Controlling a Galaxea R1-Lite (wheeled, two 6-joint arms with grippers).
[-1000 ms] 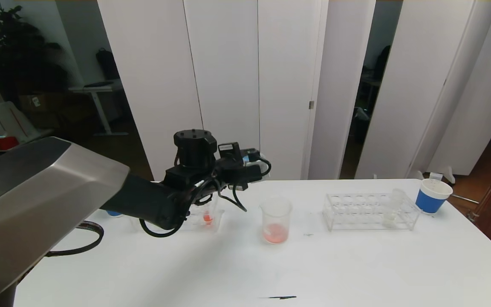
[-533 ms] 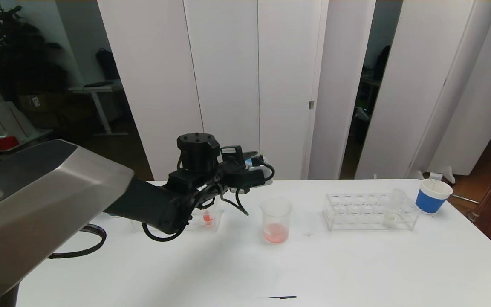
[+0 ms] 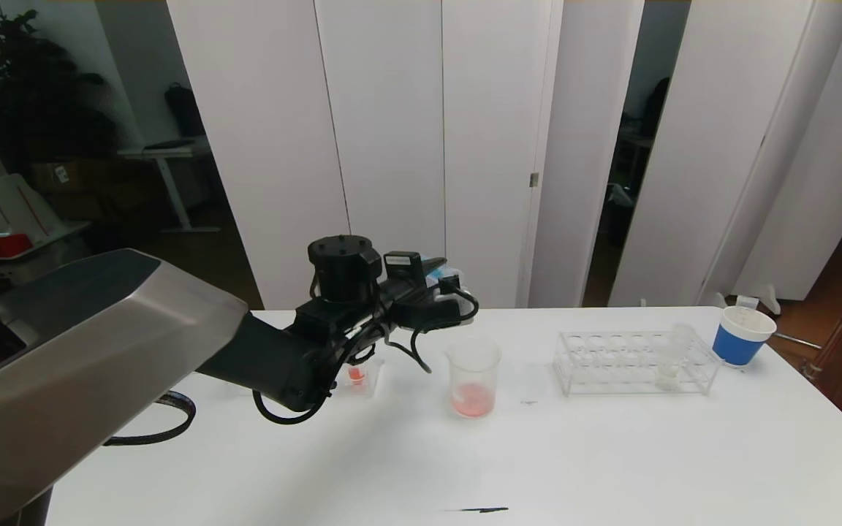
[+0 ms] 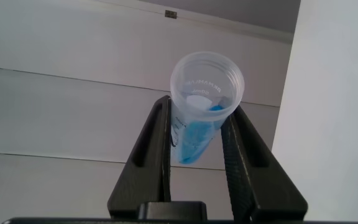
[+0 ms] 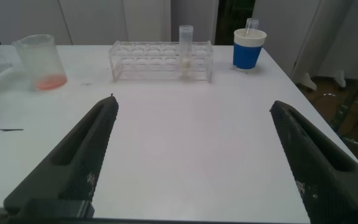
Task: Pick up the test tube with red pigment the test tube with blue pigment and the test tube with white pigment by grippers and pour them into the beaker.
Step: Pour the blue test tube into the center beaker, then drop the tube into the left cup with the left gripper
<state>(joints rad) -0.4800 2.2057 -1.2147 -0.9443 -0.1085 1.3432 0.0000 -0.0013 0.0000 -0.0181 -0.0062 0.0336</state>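
My left gripper (image 3: 449,291) is shut on the test tube with blue pigment (image 4: 199,124). It holds the tube tilted in the air, just up and to the left of the beaker (image 3: 473,376). The tube's open mouth faces the left wrist camera, and blue liquid lies along its wall. The clear beaker stands mid-table with orange-red liquid at its bottom. The test tube with white pigment (image 3: 672,356) stands upright in the clear rack (image 3: 611,363) on the right. A test tube with red pigment (image 3: 355,374) shows behind my left arm. My right gripper (image 5: 192,106) hangs open over bare table.
A blue-and-white paper cup (image 3: 742,334) stands at the table's back right, beyond the rack. A second clear holder (image 3: 370,383) around the red tube is partly hidden by my left arm. A thin dark mark (image 3: 481,509) lies near the table's front edge.
My left gripper has carried the blue tube to the right and slightly down, closer to the beaker. The right arm, beaker and rack have not moved.
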